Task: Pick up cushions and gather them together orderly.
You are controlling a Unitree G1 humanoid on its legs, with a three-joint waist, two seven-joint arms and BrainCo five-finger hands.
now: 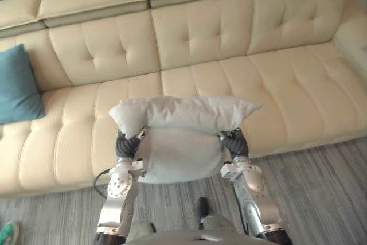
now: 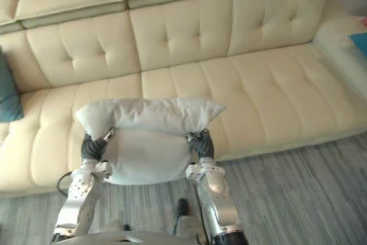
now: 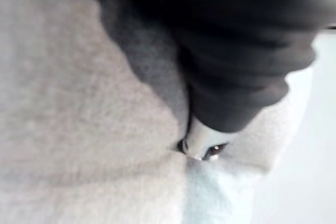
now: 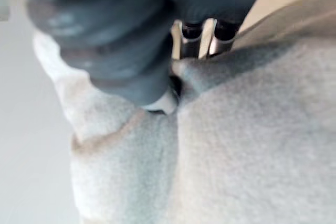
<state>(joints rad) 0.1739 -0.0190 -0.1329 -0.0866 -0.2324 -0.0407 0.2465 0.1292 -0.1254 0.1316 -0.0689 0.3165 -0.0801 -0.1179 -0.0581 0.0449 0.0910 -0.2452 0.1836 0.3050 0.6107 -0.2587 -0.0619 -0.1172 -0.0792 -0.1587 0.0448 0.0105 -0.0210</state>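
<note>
You're carrying the white cushion (image 1: 180, 142) clamped between left hand (image 1: 126, 146) and right hand (image 1: 236, 143), probably towards the teal cushion (image 1: 17, 87) on the sofa (image 1: 275, 84). I can't tell how the fingers are set, buried in cloth.

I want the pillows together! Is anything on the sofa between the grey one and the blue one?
Nothing visible. The left hand and right hand hold the pale grey cushion before the sofa; its seat from there to the teal cushion is bare.
</note>
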